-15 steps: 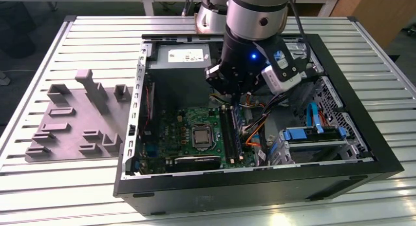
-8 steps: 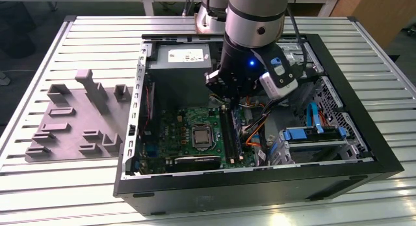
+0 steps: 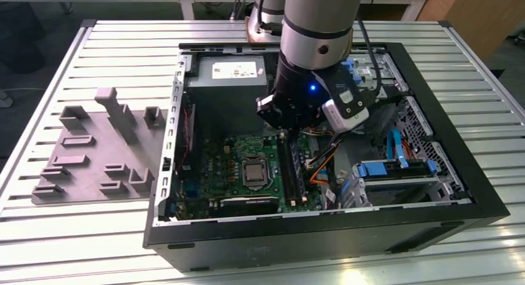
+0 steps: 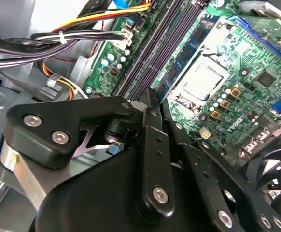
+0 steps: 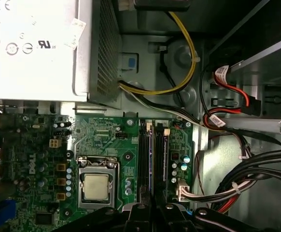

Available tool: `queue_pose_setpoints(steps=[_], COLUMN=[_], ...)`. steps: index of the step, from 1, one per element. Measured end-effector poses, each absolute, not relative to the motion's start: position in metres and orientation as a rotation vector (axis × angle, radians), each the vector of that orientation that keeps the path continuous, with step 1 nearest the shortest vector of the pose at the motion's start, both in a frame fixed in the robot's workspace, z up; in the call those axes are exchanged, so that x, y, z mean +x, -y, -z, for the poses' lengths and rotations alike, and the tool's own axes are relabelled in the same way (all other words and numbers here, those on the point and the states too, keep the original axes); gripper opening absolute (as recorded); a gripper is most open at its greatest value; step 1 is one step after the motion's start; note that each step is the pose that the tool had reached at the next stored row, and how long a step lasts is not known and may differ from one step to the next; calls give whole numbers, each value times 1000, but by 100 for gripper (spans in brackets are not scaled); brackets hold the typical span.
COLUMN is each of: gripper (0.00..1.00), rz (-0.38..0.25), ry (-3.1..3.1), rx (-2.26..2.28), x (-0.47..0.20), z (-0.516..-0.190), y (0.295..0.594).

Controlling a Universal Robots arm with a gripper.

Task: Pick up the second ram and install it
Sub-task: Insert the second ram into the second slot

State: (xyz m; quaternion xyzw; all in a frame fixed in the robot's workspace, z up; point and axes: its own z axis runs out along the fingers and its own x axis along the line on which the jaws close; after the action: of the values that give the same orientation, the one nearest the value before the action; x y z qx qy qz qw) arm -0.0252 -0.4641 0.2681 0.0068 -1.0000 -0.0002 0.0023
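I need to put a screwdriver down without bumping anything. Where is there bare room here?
The ribbed table is bare in front of the grey foam tray and past the computer case on the exterior view's right. Inside the case it is crowded: the arm's pincer hangs over the memory slots, with cables beside them.

We see a silver-grey tubular arm with a black wrist, a blue light and white camera housing; the black gripper linkages carry silver screws.

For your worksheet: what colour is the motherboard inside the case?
Green; the motherboard shows best in the first wrist view.
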Motion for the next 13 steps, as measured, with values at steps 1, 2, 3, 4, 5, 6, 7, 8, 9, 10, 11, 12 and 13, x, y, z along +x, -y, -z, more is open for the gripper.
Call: queue_pose_setpoints(steps=[1, 2, 3, 4, 5, 6, 7, 8, 9, 10, 11, 12, 13], gripper=[14, 14, 14, 14, 14, 14, 14, 14, 14, 14, 14, 14, 14], rz=[1, 1, 1, 1, 1, 1, 1, 1, 1, 1, 1, 1, 1], ry=[3137, 3137, 3137, 3137, 3137, 3137, 3137, 3137, 3137, 3137, 3137, 3137, 3137], rx=[21, 21, 21, 20, 20, 19, 19, 19, 18, 18, 17, 17, 16], x=[-25, -25, -25, -25, -25, -25, -25, -25, -25, -25, -25, -25, -25], z=[-266, -264, -263, -261, -259, -258, -256, -255, -253, -252, -251, -249, -248], y=[464, 464, 464, 464, 464, 464, 464, 464, 464, 464, 464, 464, 464])
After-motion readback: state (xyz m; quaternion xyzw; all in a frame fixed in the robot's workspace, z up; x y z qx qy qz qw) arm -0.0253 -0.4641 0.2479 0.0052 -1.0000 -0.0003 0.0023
